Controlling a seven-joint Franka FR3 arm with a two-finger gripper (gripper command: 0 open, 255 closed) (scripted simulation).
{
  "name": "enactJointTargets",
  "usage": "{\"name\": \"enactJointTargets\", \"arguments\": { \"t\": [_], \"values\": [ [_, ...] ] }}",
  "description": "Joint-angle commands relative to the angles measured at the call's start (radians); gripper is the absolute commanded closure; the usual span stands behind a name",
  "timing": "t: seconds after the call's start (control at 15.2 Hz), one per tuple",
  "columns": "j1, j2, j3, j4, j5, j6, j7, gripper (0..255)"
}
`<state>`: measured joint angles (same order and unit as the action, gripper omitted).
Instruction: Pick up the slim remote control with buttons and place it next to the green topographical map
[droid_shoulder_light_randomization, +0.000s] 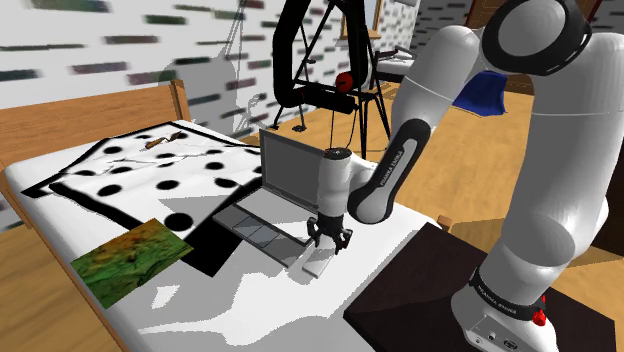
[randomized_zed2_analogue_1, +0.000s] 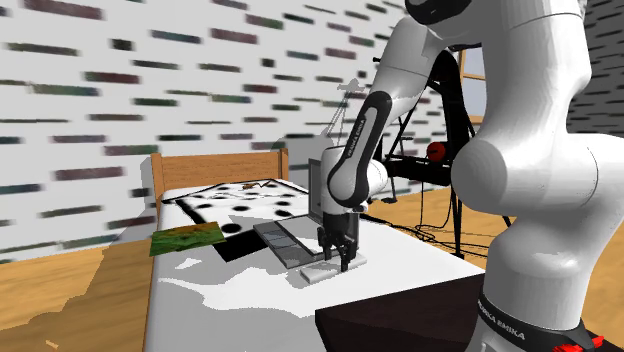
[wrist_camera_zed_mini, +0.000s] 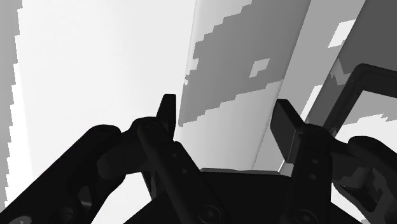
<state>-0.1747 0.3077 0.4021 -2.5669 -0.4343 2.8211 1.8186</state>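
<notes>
Tool: my tool (droid_shoulder_light_randomization: 329, 243) hangs point-down at the end of the arm, low over the bed (droid_shoulder_light_randomization: 250, 305), just in front of the laptop (droid_shoulder_light_randomization: 288, 182).
Opening: my two fingers (wrist_camera_zed_mini: 167, 113) stand well apart, roughly the width of the remote and a little more.
Hold: in the wrist view the remote (wrist_camera_zed_mini: 222, 108) runs lengthways through the gap between my fingers. Each fingertip sits close by one of its long edges, but I cannot tell whether either one touches it.
Remote: a slim, pale grey-white slab (droid_shoulder_light_randomization: 318, 265) lying flat on the white bed right under my tool. No buttons can be made out on it.
Second exterior view: my tool (randomized_zed2_analogue_1: 338, 256) reaches down to the remote (randomized_zed2_analogue_1: 318, 270), which rests on the bed.
Map: the green map (droid_shoulder_light_randomization: 130, 258) lies flat near the bed's edge at the shoulder view's left, well apart from the remote.
Between them: mostly plain white bed with dark shadows on it.
Stand: the dark box (droid_shoulder_light_randomization: 420, 290) sits against the bed beside the remote.
</notes>
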Motion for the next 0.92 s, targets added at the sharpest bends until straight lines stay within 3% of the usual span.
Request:
{"name": "enactJointTargets", "arguments": {
  "t": [0.0,0.26,0.86],
  "values": [
    [0.001,0.011,-0.003,-0.001,-0.001,-0.002,0.0,255],
    [-0.004,0.007,-0.001,-0.005,0.002,-0.002,-0.005,255],
    [-0.103,-0.147,0.14,-0.037,0.207,-0.107,-0.157,255]
  ]
}}
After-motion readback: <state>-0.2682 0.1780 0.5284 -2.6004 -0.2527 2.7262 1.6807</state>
